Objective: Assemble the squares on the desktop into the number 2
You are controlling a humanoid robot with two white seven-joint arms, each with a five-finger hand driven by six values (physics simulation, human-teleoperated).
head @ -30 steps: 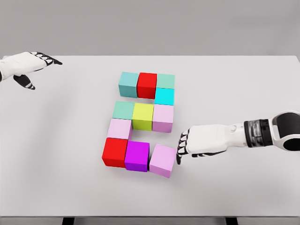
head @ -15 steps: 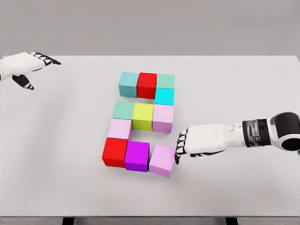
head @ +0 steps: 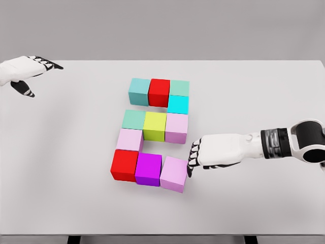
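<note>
Coloured cubes lie in a 2 shape on the white table (head: 264, 91). Top row: teal cube (head: 139, 91), red cube (head: 159, 92), green cube (head: 179, 87). A cyan cube (head: 178, 104) sits below it. Middle row: green cube (head: 133, 119), yellow-green cube (head: 155, 126), pink cube (head: 176, 127). A pale pink cube (head: 129, 139) leads down to the bottom row: red cube (head: 124, 164), magenta cube (head: 148, 169), and a slightly skewed pink cube (head: 174, 174). My right hand (head: 193, 159) has curled fingertips touching that pink cube's right side. My left hand (head: 30, 68) hovers open at the far left.
The table's front edge (head: 162, 235) runs along the bottom of the view, with dark legs beneath. A grey wall stands behind the table.
My right hand has slid left, nudging the skewed pink cube closer to the magenta cube. My left hand has drifted slightly left and up.
</note>
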